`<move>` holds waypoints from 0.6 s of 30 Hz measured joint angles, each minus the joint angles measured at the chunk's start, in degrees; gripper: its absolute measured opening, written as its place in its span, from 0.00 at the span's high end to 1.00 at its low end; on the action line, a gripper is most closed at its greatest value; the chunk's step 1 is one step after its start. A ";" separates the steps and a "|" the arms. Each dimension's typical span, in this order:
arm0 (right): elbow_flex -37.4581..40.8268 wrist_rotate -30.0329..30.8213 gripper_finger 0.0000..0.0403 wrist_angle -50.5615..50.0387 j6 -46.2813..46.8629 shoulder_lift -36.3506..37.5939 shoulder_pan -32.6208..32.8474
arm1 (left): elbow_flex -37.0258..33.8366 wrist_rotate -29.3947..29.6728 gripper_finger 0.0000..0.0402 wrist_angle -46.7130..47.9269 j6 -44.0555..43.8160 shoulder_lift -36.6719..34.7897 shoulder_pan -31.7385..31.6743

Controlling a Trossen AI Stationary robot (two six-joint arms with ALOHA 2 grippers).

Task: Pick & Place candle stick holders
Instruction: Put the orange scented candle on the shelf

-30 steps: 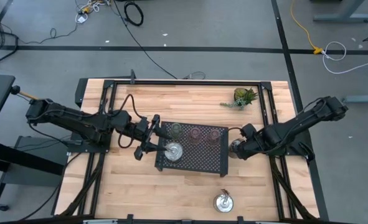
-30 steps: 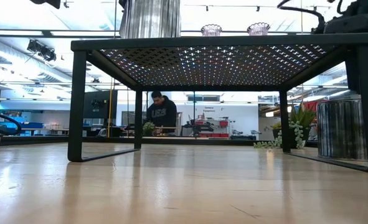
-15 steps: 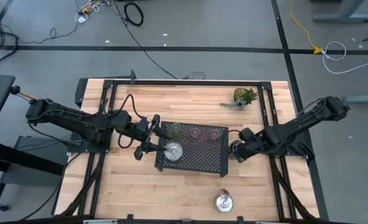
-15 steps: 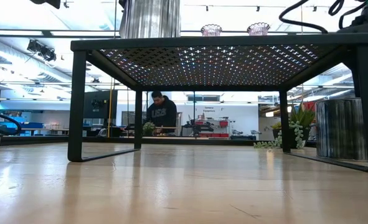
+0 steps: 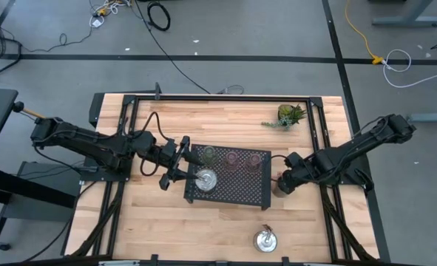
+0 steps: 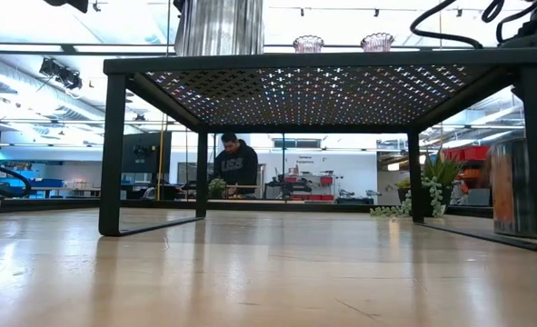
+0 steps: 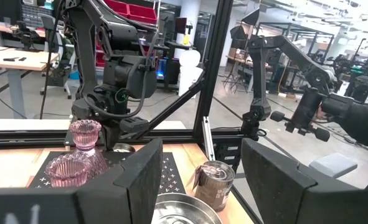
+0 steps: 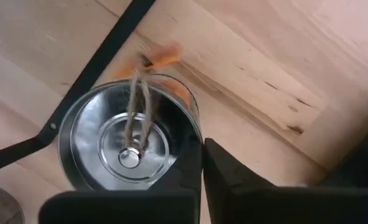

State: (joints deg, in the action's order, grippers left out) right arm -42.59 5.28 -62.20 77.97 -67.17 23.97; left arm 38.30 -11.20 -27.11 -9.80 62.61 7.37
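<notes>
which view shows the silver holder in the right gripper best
The right wrist view: the silver holder is left of centre, open top and rim clear, the finger on its rim. The low view shows its side at the tray's edge; the high view hides it under the right gripper.

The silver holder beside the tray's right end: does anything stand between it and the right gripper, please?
Nothing visible does: the right gripper pinches the rim of the silver holder, just beside the tray.

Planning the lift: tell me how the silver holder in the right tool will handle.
The silver holder looks like rigid polished metal: probably stiff, perhaps slippery. The right tool pinches only one side of its rim, so it may tilt when lifted. Its round wall suggests rolling if tipped.
</notes>
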 joint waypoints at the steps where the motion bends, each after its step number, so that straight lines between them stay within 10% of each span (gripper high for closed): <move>1: 0.05 -0.06 0.99 -0.12 -0.01 0.21 -0.01 | 0.00 0.00 0.45 0.01 0.00 0.00 -0.01; 18: -25.90 4.36 1.00 -26.79 -0.76 0.91 -0.42 | -0.02 0.00 0.45 1.92 -0.02 0.02 0.01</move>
State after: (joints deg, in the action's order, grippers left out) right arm -68.49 9.64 -89.00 77.21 -66.26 23.55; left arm 38.28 -11.20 -25.20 -9.82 62.63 7.37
